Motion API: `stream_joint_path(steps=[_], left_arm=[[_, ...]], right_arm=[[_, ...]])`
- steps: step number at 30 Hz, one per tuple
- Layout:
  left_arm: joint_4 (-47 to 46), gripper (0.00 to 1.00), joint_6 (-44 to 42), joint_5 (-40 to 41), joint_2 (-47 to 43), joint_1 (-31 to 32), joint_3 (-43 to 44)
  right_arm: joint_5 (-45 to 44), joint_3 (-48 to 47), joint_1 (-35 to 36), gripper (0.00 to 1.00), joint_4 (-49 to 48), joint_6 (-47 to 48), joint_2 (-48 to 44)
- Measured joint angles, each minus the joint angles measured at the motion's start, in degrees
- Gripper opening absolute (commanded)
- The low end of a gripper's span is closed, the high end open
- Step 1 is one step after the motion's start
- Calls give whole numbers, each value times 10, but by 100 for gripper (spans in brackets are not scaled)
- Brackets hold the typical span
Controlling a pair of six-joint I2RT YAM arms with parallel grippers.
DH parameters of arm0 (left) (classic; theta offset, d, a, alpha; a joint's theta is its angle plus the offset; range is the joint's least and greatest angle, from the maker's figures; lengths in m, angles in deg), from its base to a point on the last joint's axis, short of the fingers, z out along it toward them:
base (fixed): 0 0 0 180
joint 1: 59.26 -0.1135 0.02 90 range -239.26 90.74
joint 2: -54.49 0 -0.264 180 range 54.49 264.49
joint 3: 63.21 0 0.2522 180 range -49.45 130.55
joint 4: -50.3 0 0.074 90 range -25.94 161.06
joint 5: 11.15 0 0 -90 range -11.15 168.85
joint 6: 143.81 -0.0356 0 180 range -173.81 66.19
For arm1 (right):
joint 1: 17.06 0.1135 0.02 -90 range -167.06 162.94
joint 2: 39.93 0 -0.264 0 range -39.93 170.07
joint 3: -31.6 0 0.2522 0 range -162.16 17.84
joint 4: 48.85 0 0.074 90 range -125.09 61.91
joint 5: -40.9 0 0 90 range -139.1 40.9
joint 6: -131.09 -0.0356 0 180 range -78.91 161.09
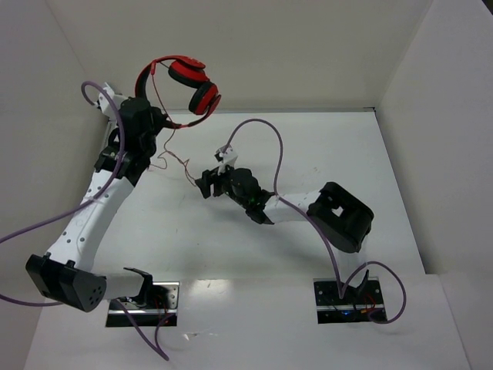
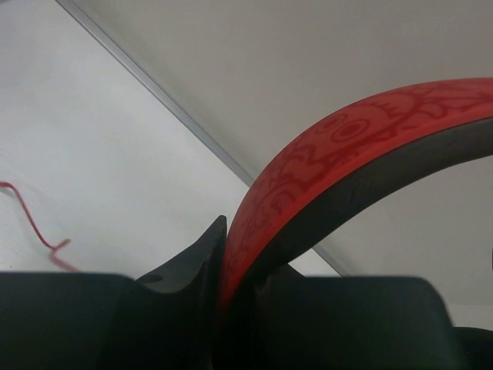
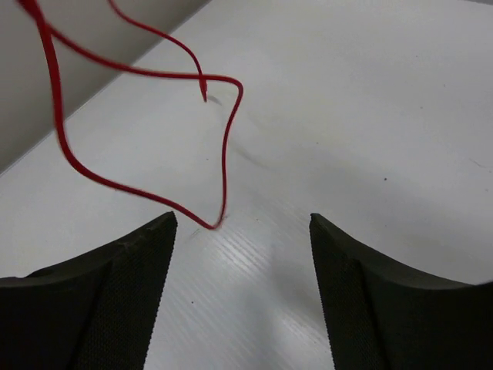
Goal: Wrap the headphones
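The red headphones (image 1: 190, 81) hang in the air at the back left, held by their headband (image 2: 323, 177). My left gripper (image 1: 154, 117) is shut on the headband (image 1: 142, 81), whose red band runs up and right in the left wrist view. The thin red cable (image 1: 176, 158) trails down from the headphones to the table. My right gripper (image 1: 204, 183) is open and empty, low over the table. The cable's kinked loop (image 3: 219, 146) lies just ahead of its left fingertip (image 3: 166, 227), not between the jaws.
White walls close in the table at the back (image 1: 293, 54), left and right. Thick purple robot cables (image 1: 273, 150) arc over both arms. The right arm's elbow (image 1: 339, 216) sits right of centre. Both arm bases (image 1: 142, 297) are at the near edge.
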Motion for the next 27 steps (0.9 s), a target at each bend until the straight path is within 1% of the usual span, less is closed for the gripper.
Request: stream_joint_path(steps=[1, 4, 5, 8, 14, 17, 21, 27], left_arm=[[0, 0, -6, 7, -2, 0, 0], [-2, 0, -27, 31, -5, 0, 2], [-5, 0, -35, 40, -5, 0, 3], [-6, 0, -54, 59, -5, 0, 8], [-13, 0, -92, 82, 0, 0, 51], [-19, 0, -97, 85, 6, 0, 71], [-14, 0, -108, 82, 14, 0, 95], [9, 0, -114, 64, 19, 0, 144]], right_arm=[[-6, 3, 0, 82, -1, 2, -2], [-16, 35, 0, 89, -6, 7, -20], [-17, 48, 0, 95, -7, 7, -28], [-7, 74, 0, 100, -8, 10, -49], [49, 78, 0, 100, -28, -10, -71], [59, 77, 2, 100, -42, -6, -72], [52, 57, 3, 100, -49, 36, -57], [67, -26, 4, 100, -77, 106, 4]])
